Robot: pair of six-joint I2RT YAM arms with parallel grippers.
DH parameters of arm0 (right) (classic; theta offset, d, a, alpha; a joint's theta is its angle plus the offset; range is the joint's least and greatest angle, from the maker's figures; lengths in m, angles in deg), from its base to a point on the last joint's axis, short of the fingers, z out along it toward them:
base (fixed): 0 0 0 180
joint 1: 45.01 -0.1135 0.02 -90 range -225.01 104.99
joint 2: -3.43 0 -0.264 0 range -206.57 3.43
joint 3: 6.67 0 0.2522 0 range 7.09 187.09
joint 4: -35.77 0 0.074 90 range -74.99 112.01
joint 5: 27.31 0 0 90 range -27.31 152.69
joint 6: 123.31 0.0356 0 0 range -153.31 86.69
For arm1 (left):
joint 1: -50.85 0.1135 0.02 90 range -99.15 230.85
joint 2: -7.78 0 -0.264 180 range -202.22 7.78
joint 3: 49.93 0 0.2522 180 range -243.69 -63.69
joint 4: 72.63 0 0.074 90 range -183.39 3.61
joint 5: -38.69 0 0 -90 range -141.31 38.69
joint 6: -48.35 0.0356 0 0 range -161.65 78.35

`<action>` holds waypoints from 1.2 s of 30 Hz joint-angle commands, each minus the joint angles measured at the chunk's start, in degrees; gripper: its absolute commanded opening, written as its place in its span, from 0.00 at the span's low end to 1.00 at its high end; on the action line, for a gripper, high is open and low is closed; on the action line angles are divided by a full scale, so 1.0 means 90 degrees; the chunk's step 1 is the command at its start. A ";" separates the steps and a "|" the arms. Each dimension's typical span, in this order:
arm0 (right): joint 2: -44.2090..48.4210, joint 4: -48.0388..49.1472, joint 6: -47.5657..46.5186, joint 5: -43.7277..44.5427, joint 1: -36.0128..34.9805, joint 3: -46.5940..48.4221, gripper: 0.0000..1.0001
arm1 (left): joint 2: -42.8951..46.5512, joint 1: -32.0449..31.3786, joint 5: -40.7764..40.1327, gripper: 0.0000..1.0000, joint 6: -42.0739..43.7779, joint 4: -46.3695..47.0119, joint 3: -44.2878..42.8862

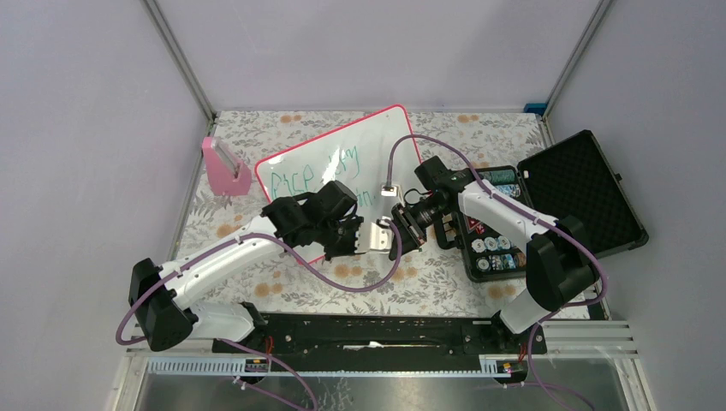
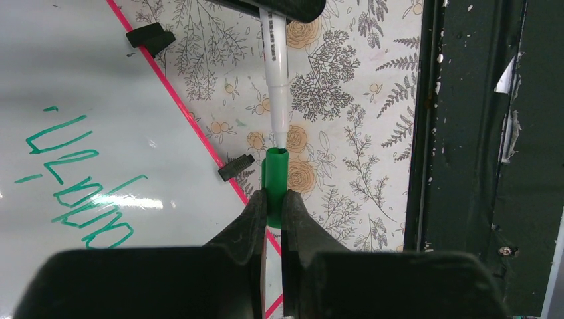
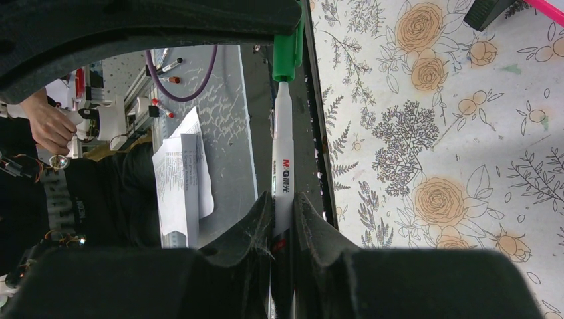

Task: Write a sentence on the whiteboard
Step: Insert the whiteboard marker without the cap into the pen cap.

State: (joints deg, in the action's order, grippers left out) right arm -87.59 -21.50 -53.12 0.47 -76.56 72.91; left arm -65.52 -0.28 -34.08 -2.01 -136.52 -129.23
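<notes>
The whiteboard (image 1: 377, 137) lies askew toward the far middle of the tabletop (image 1: 445, 274). The sentence (image 1: 295, 181) is scrawled in green across its left half, so I judge the writing done and the capping in hand.

Just off the board's near right edge, over the flowered cloth, my two arms meet nose to nose. The left gripper (image 2: 274, 203) is clamped on the closed end of the green cap (image 2: 276, 176). The right gripper (image 3: 282, 206) is clamped on the rear of the white marker (image 3: 282, 159). The marker's tip sits at the cap's mouth; I cannot tell whether it has entered.

The risk I see is alignment. If the tip meets the rim off-centre, a push would cock the cap in my left gripper, which grips only its end. The marker could instead slide back through the right gripper. Either one dropped near the pink frame could roll onto the board and smear the wet letters. The open black case (image 1: 582, 188) to the right is well clear.
</notes>
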 commanded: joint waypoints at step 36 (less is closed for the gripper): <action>-0.0489 0.0626 0.0715 -0.0301 -0.0473 0.0675 0.00 | -0.1007 -0.0130 0.0817 0.11 -0.1299 0.0005 -0.1963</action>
State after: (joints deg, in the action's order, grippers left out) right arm -91.81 -19.36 -47.99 -0.49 -79.14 76.12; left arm -75.64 -1.09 -33.03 -10.95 -145.90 -140.77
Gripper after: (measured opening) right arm 0.194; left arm 0.069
